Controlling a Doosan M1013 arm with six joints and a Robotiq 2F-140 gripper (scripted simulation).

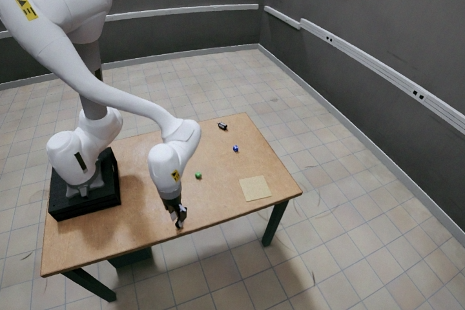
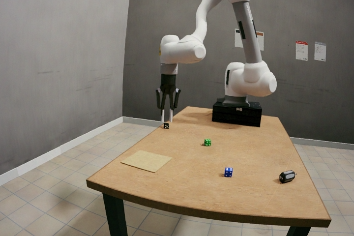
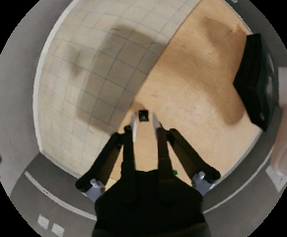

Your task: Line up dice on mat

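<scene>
At the table's [image 2: 255, 155] left edge, the gripper [image 2: 166, 115] hung above the black die [image 2: 166, 125], partly parted, gripping nothing.

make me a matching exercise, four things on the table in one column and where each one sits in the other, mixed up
Things:
1. black die
2. green die
3. blue die
4. mat

Places:
A. near the small black cylinder, far from the robot's base
B. at the table's side edge, just below the end effector
C. flat by the table's edge, with no die on it
D. mid-table, between the other two dice

Pairs: 1-B, 2-D, 3-A, 4-C
</scene>
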